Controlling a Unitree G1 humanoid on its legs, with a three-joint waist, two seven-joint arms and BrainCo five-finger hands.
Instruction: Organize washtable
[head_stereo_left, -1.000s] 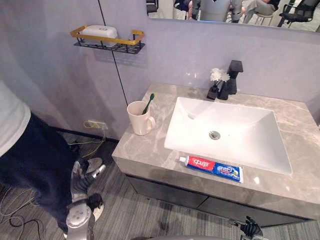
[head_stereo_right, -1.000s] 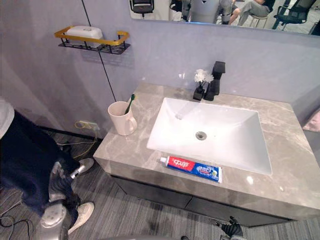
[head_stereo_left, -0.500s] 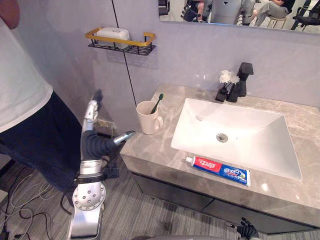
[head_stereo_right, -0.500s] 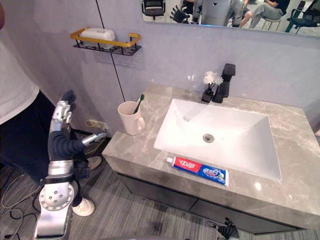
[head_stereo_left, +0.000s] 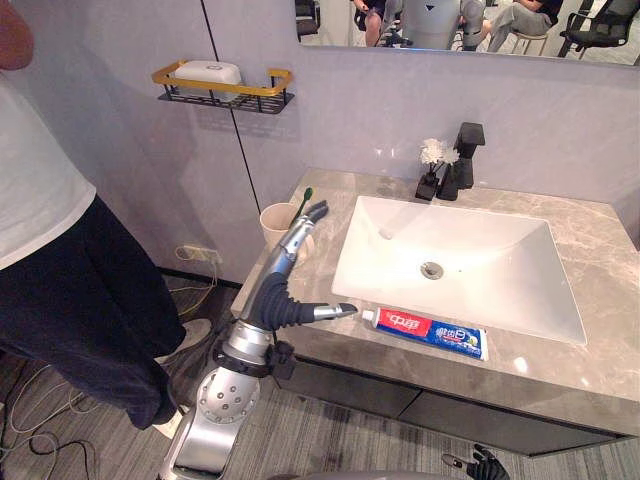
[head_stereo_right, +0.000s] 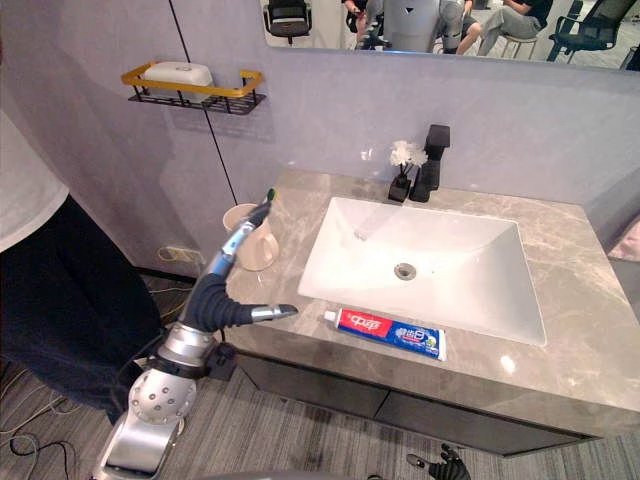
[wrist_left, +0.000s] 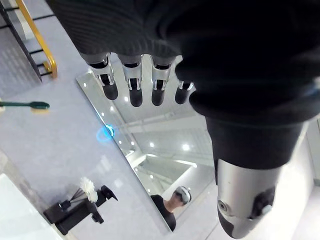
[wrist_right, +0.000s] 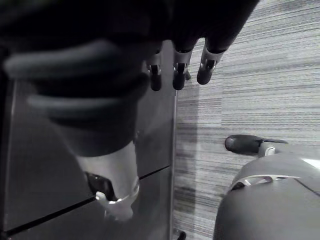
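A red, white and blue toothpaste tube (head_stereo_left: 430, 333) lies flat on the grey marble counter (head_stereo_left: 600, 360), along the front rim of the white sink (head_stereo_left: 470, 250). A cream mug (head_stereo_left: 272, 219) with a green toothbrush (head_stereo_left: 301, 200) in it stands at the counter's left edge. My left hand (head_stereo_left: 285, 290) hovers open over the counter's left front corner. Its fingers (head_stereo_right: 245, 235) stretch up in front of the mug, and its thumb points at the tube's cap. It holds nothing. My right hand (wrist_right: 207, 67) hangs low in front of the cabinet, fingers straight and empty.
A black faucet (head_stereo_left: 465, 152) and a small black vase of white flowers (head_stereo_left: 432, 165) stand behind the sink. A gold-railed wall shelf (head_stereo_left: 222, 85) holds a white soap box. A person (head_stereo_left: 60, 260) stands close on the left. A mirror (head_stereo_left: 460, 25) hangs above.
My left arm has swung up from beside the person to the counter's left front corner, hand still open. The camera has also shifted. Mug and tube stay put.
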